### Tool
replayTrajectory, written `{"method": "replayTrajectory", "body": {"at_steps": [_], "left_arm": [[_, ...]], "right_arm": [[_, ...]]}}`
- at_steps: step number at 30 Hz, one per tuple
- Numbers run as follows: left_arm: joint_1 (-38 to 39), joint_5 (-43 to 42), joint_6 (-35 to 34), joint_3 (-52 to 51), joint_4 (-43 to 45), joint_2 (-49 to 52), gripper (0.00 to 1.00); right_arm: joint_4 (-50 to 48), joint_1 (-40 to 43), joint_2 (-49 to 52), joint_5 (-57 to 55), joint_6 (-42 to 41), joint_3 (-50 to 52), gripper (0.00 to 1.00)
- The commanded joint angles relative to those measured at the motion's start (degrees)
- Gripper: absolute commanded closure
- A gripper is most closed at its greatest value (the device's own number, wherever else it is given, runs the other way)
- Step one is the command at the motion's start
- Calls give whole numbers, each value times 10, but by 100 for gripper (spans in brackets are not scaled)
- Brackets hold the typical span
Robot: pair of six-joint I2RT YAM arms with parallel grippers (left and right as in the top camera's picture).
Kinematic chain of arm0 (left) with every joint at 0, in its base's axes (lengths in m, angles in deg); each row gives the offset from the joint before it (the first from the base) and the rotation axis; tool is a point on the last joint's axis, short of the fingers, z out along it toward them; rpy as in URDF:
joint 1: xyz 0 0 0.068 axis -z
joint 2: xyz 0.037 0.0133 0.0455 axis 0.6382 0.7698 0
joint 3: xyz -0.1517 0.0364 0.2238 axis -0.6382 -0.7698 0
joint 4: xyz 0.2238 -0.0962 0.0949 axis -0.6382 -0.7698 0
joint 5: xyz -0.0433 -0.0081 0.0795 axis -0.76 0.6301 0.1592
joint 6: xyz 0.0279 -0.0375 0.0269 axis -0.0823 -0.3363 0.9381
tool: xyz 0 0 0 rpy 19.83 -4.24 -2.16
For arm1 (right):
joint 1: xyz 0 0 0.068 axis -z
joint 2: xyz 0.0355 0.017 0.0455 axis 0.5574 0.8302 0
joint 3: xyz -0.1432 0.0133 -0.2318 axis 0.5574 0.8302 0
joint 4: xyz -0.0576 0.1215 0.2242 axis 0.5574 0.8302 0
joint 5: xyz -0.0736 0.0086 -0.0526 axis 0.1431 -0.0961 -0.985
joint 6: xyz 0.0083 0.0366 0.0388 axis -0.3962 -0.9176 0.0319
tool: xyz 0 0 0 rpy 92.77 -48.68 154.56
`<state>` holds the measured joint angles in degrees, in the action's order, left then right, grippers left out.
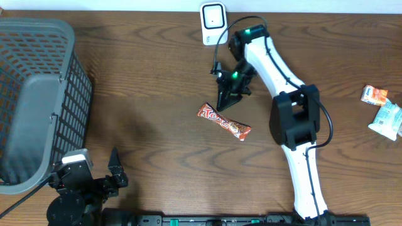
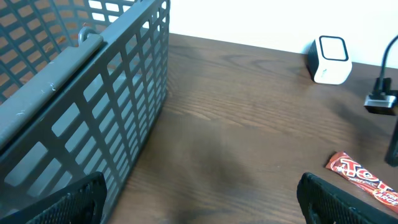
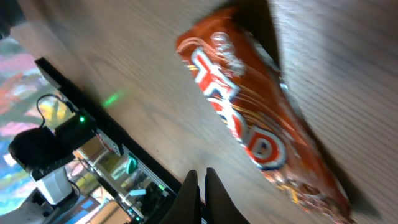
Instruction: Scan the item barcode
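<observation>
Lying flat, candy bar (image 1: 224, 122) slants upper-left to lower-right overhead.

A candy bar (image 1: 224, 122) in a red-orange wrapper lies slantwise near the middle of the dark wooden table (image 1: 151, 81). The right gripper (image 1: 224, 105), its fingers drawn together to a point, hangs just beside the bar's upper-left end. A white barcode scanner (image 1: 213, 22) stands at the far edge, a grey mesh basket (image 1: 78, 107) fills the left side, and an orange-and-white packet (image 1: 375, 95) and a pale packet (image 1: 389, 119) lie at the right edge.
</observation>
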<state>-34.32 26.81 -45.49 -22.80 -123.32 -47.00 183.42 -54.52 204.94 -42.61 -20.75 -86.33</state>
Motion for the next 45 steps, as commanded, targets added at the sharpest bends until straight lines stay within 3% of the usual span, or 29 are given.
{"method": "replayTrajectory", "body": {"at_steps": [1,6,11,16,24,29,40,45], "left_arm": [[-2,-5,-1,0,0,-3,2],[-2,-5,-1,0,0,-3,2],[-2,-5,-1,0,0,-3,2],[-2,-5,-1,0,0,-3,2],[-2,-5,-1,0,0,-3,2],[-2,-5,-1,0,0,-3,2],[-2,-5,-1,0,0,-3,2],[-2,-5,-1,0,0,-3,2]], "right_arm": [[-21,-31,-13,1,3,11,99],[-127,-65,-13,-167,-133,59,99],[-187,-80,-11,-234,-190,106,99],[-198,-89,-12,-231,-176,120,99],[-88,-90,-63,-217,-139,11,99],[-79,-93,-88,-234,-139,7,99],[-201,-94,-85,-257,-178,236,99],[-209,-82,-86,-261,-180,243,99]]}}
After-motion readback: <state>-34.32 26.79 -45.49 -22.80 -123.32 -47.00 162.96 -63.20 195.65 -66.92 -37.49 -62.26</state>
